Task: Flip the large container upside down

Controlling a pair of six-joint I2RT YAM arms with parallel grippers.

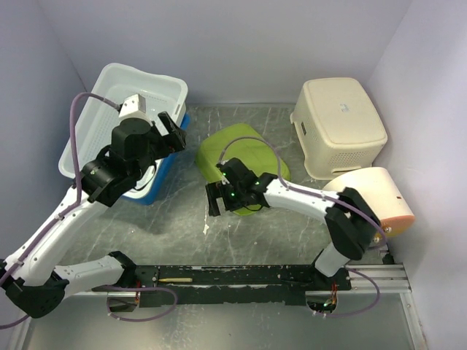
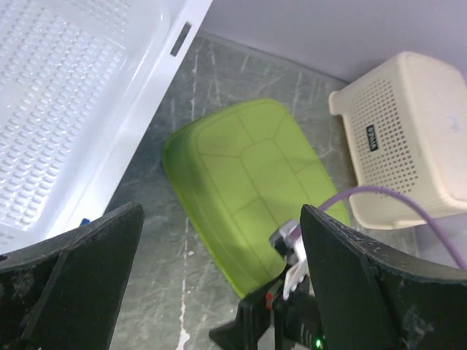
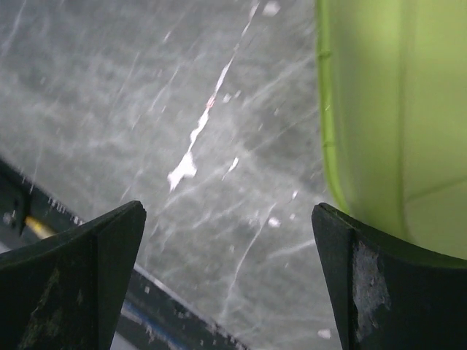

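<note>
The large white container [image 1: 157, 86] is seen at the back left, open side up, resting tilted on a blue bin [image 1: 162, 169]. The left gripper [image 1: 169, 131] is spread open beside its right rim. The right gripper [image 1: 216, 198] is also spread wide, low over bare table [image 1: 175, 219], near the edge of the green tub [image 1: 241, 149].

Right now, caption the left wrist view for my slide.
Open left pincer framing inverted green bin, white basket left, beige basket right.

Before me: the large container [image 1: 162, 84] far left, the basin [image 1: 241, 146] at centre, the basket [image 1: 339, 124] far right.
</note>
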